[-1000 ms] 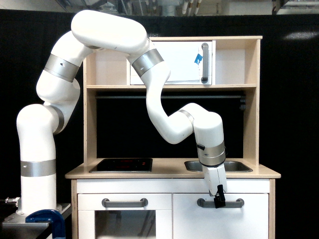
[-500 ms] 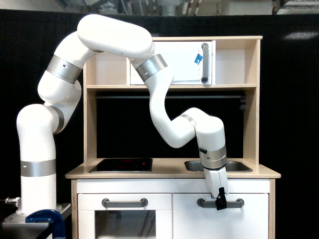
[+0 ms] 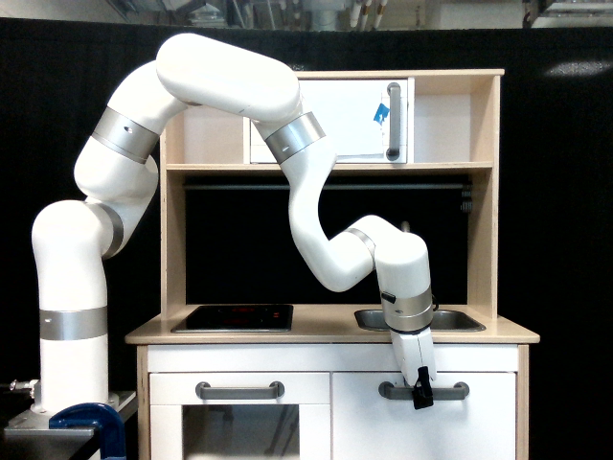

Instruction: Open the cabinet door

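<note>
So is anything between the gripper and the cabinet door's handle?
Nothing: in the exterior view the gripper sits directly over the grey bar handle of the cabinet door.

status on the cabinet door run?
End effector at the grey bar handle, grip state unclear. Cabinet door looks shut, flush with the front. Nothing blocking the door.

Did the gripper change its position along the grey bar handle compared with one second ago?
Barely. The gripper sits at nearly the same spot on the grey bar handle of the cabinet door; only the arm above leaned toward the exterior view's right.
</note>
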Available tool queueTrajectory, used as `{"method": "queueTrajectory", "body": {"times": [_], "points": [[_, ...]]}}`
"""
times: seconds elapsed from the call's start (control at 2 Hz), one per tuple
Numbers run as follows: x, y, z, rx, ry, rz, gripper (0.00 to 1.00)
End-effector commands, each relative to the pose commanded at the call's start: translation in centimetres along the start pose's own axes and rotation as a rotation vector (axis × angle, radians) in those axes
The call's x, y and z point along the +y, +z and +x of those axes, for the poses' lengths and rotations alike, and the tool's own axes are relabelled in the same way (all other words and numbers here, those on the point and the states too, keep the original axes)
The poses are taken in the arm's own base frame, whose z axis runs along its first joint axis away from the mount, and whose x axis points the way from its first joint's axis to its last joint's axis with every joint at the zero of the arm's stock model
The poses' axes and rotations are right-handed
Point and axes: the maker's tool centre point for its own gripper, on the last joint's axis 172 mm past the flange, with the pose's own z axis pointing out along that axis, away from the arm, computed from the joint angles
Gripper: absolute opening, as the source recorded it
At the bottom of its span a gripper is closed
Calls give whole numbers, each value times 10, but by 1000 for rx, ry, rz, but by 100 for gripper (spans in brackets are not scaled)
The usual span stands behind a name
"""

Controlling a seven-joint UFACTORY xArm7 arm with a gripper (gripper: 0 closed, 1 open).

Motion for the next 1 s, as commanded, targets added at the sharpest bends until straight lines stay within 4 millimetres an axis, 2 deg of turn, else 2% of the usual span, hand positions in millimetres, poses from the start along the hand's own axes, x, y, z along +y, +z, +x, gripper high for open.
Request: {"method": "queueTrajectory", "body": {"times": [0.5, 1.0], "points": [[3, 6, -9, 0, 0, 0, 100], [2, 9, -7, 0, 0, 0, 0]]}}
